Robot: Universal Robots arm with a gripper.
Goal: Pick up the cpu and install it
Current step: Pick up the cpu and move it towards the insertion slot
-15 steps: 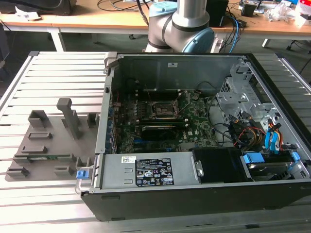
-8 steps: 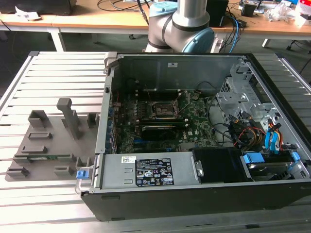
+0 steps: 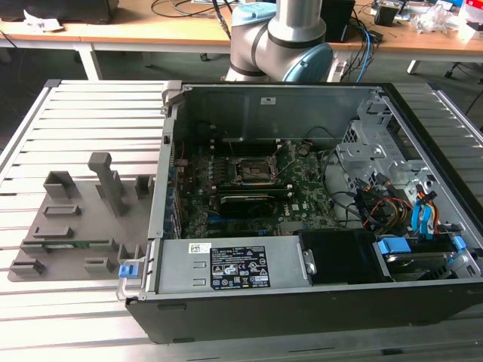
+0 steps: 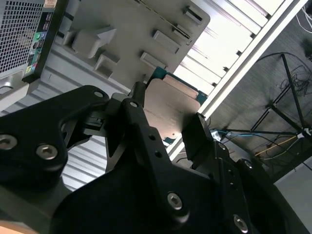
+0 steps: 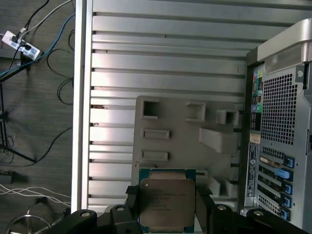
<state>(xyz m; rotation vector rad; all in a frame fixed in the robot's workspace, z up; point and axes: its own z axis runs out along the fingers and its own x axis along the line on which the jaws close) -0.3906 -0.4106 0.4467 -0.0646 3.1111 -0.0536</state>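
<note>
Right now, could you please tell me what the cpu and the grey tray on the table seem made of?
The cpu, held in the hand: brushed silvery metal lid, dull sheen, on a green circuit-board rim. The grey tray: matte, uniform, moulded pockets, probably plastic.

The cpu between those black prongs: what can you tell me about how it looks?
The cpu is a small flat square: a dull silvery metal lid with faint print, on a green board whose edge rims it. It is gripped on two opposite edges by the black pincer, lid facing the wrist cameras, held in the air above the grey tray.
</note>
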